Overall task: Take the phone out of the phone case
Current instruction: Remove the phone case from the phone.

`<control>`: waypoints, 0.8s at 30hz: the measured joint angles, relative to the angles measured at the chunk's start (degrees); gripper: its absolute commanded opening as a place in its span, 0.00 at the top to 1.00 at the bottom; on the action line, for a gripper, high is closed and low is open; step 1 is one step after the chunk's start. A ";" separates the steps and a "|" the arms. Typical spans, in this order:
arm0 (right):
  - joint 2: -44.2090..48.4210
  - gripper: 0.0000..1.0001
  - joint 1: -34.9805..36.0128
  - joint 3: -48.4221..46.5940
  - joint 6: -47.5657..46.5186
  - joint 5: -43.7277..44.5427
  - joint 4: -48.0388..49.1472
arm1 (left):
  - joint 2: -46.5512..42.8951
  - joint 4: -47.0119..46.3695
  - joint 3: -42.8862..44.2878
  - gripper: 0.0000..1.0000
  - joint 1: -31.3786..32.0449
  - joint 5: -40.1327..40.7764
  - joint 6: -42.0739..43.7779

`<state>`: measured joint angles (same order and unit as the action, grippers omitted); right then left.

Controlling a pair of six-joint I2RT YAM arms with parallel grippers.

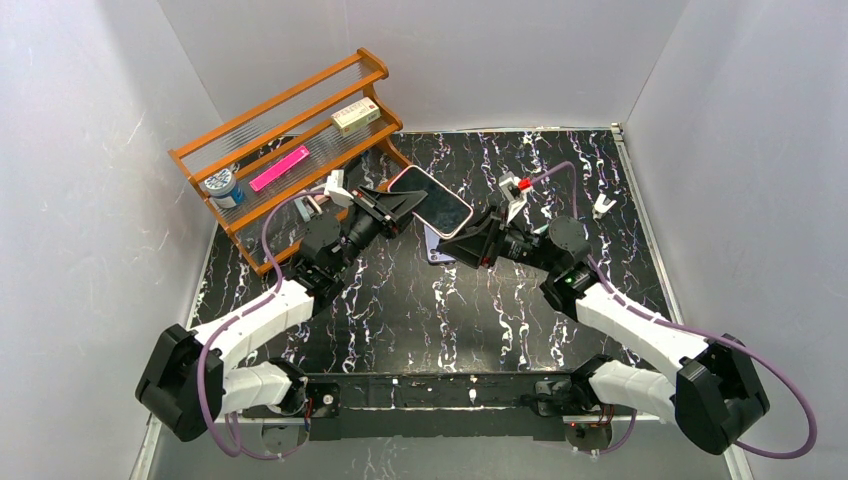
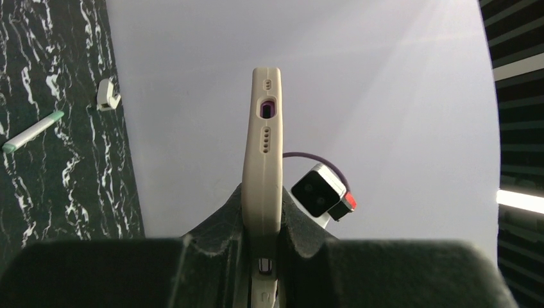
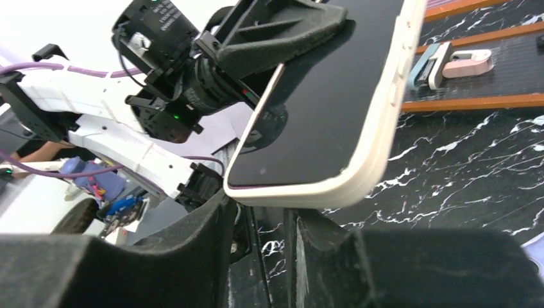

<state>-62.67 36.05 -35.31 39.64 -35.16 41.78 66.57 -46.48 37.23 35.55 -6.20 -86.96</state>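
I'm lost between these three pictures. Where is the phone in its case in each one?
Top external: phone near the centre, just right of the wooden rack.
Left wrist: phone edge-on, upright in the middle.
Right wrist: phone tilted, screen filling the upper middle.
Shared landmark: the black marbled table.

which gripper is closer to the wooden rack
Left. The left gripper is just off the front right end of the wooden rack, clamping the cased phone. The right gripper is further right, on the phone's far side from the rack.
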 measured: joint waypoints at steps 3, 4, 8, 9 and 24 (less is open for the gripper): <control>1.18 0.51 -0.07 2.75 3.48 0.59 3.48 | 1.07 0.26 0.00 1.00 0.22 -0.94 0.66; 1.33 0.51 -0.17 3.50 4.48 0.72 4.55 | 1.42 0.26 0.00 1.00 0.28 -1.16 0.76; 1.11 0.50 -1.53 5.88 9.46 0.57 9.84 | 1.77 0.66 0.00 1.00 0.31 -1.75 1.03; 0.94 0.50 -1.97 5.92 10.40 0.42 10.86 | 1.86 0.46 0.00 1.00 0.31 -1.84 0.94; -1.97 0.85 -5.09 6.19 17.46 -1.53 18.05 | 3.56 -1.53 1.18 1.00 0.20 -2.75 -0.55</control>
<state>-64.64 30.96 -29.12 57.10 -36.69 59.83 70.13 -48.01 38.41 35.75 -8.95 -87.50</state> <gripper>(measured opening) 0.257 0.123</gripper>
